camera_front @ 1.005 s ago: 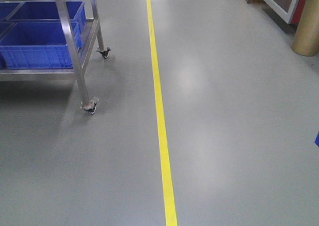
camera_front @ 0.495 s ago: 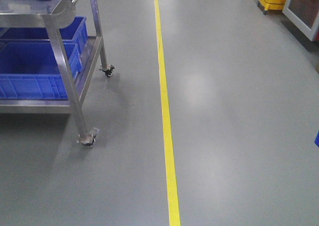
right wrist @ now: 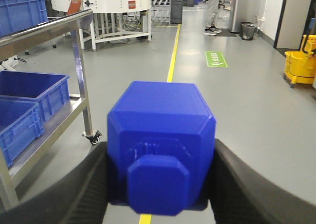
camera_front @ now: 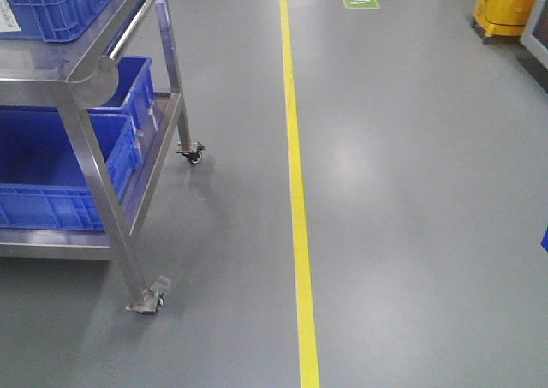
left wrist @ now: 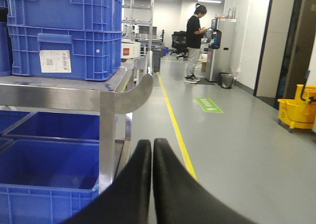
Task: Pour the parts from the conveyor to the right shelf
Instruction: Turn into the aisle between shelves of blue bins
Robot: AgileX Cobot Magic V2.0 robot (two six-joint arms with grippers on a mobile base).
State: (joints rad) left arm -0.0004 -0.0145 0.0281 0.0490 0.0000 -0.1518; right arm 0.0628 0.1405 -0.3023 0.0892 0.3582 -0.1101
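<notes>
1. The right hand (right wrist: 161, 197) is closed part way around the blue block (right wrist: 163, 115). It has one finger on each side and holds the block tight.
2. The left hand (left wrist: 151, 174) is closed all the way. Its fingers touch and nothing is in it.
3. The shelf (camera_front: 94, 80) with its blue bins (camera_front: 60, 174) stands on the left. It looks bigger and closer than a moment ago, and its top level now shows. I think the robot is rolling up to it, and the block is not tipped in yet.
4. Farther off, the yellow line (camera_front: 295, 165) runs on. The yellow bucket (camera_front: 505, 11) beside it has slid lower in the picture.
</notes>
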